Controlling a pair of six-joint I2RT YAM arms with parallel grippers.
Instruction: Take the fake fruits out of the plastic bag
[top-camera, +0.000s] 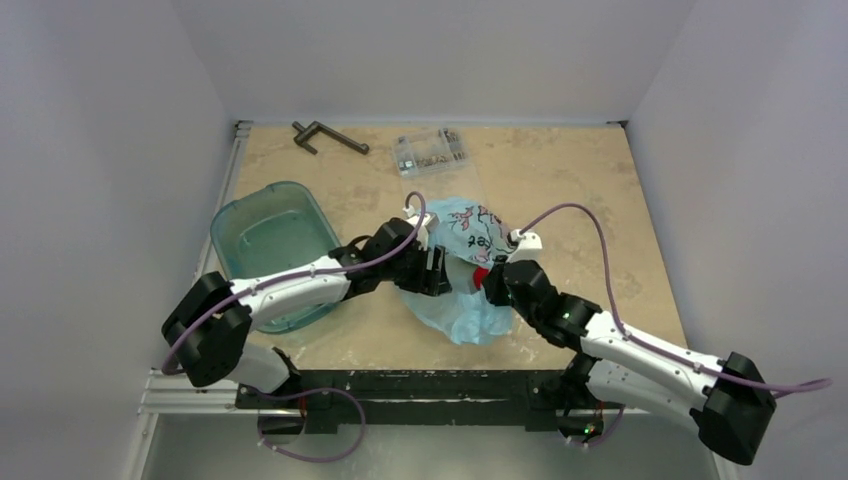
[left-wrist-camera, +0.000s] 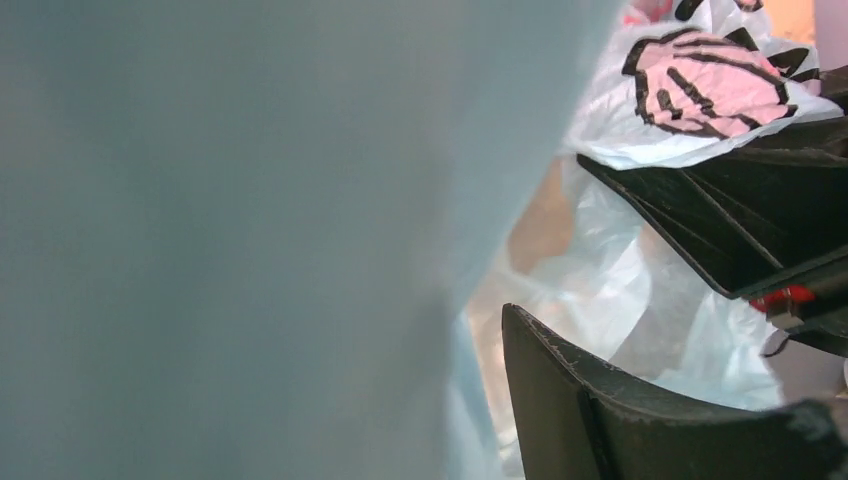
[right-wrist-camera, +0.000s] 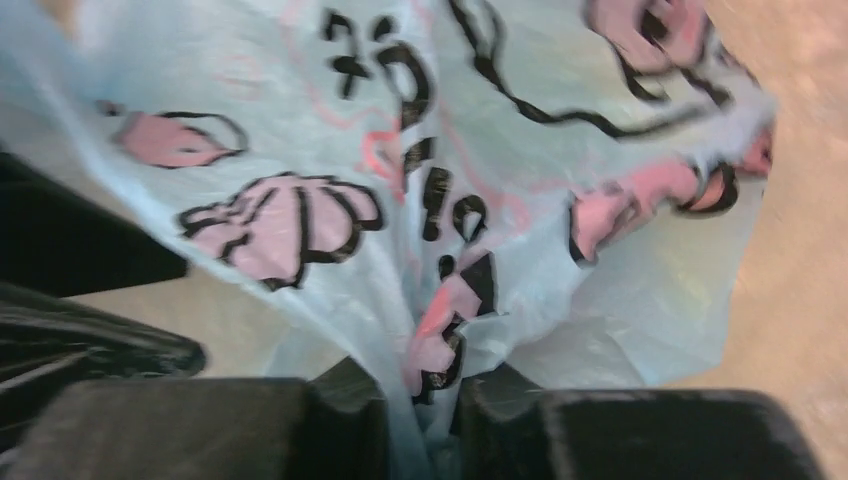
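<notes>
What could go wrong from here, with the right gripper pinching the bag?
The right gripper pinches only a thin fold of the bag; pulling might tear the film or let it slip. Film covers most of the left wrist view, so the left gripper may be working half blind near the red fruit.

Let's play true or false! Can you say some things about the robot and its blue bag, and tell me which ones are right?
1. The right gripper is pinching the plastic bag. True.
2. The teal tub is full of fruit. False: no fruit shows in it.
3. The bag has pink and black drawings on it. True.
4. The clear parts box sits inside the tub. False: it lies on the table at the far edge, apart from the tub.
</notes>
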